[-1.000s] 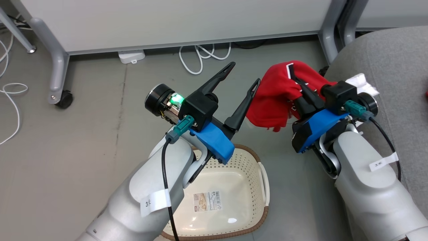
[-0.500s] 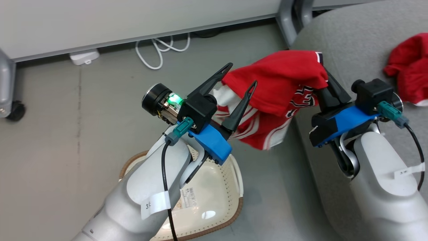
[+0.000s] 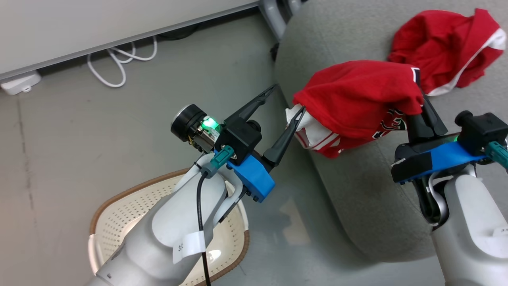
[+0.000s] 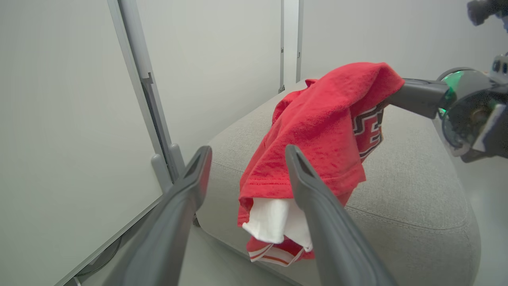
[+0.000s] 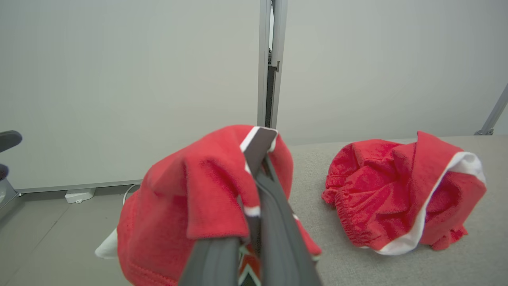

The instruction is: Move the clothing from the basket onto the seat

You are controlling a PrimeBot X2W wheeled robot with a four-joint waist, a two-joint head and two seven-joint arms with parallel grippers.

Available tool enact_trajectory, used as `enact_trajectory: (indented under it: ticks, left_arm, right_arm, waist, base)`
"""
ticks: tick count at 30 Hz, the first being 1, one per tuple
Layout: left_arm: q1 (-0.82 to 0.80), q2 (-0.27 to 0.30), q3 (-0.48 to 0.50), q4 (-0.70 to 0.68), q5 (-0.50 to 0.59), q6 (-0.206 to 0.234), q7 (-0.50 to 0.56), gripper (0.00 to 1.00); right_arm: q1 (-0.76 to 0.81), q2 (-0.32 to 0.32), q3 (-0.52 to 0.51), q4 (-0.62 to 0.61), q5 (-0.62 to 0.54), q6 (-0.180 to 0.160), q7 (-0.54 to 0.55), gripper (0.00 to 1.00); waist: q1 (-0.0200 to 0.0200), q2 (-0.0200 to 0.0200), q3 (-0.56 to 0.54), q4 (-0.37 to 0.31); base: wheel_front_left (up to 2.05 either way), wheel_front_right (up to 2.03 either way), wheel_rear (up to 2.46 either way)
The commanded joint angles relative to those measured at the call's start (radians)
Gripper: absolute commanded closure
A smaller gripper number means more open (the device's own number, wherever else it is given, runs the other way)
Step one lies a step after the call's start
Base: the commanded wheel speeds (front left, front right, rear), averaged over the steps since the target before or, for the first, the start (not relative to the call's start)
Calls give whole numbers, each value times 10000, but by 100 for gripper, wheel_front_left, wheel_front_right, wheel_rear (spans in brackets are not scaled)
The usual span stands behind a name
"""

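My right gripper [image 3: 420, 99] is shut on a red jersey [image 3: 357, 99] with white trim and black-and-white lettering. The jersey [image 4: 317, 131] hangs draped over the fingers [image 5: 266, 222], above the left edge of the grey sofa [image 3: 357, 190]. A second red garment [image 3: 444, 47] lies crumpled on the sofa seat [image 5: 397, 254] further back, also seen as a red heap [image 5: 401, 194] in the right wrist view. My left gripper [image 3: 286, 98] stands open above the floor, its right fingertip just short of the hanging jersey. The cream basket [image 3: 119, 202] sits on the floor at lower left, partly hidden by my left arm.
A white partition wall [image 3: 99, 24] with grey legs runs along the back. White cables [image 3: 119, 67] and a white power block [image 3: 20, 81] lie on the grey floor beneath it. Bare floor lies between basket and sofa.
The head view has swung right, bringing more sofa and the second garment into view. My right gripper has carried the jersey from over the floor to over the sofa's edge.
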Motion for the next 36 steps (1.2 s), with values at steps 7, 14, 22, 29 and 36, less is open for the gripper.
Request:
enact_trajectory:
  ticks: [7,14,22,29,36]
  left_arm:
    - [72,-38,-282,104,-30,-63,-26,0]
    - [52,-126,-424,192,-107,-84,-26,0]
    - [-172,-10,-399,201,-66,-41,-23,0]
    - [-645,216,-336,46,55,72,125,0]
    - [-1340,512,-423,-344,361,151,481,0]
  right_arm:
    - [772,85,-424,-551,-89,1,-8,100]
    - [1266,188,-813,-777,-90,1,-8,100]
    - [909,262,-897,-1038,-91,1,-8,100]
    - [-683,210,-1242,-1180,-26,1,-7,100]
    - [-2907,-232,-2437,-1305,-86,1,-7,100]
  waist:
    - [0,-1,136,-938]
    - [0,-1,127,-1118]
    - [0,-1,333,-1064]
    - [0,-1,1119,-977]
    - [0,-1,2520,-734]
  base:
    - [0,0,0]
    - [0,0,0]
    - [0,0,0]
    - [0,0,0]
    - [0,0,0]
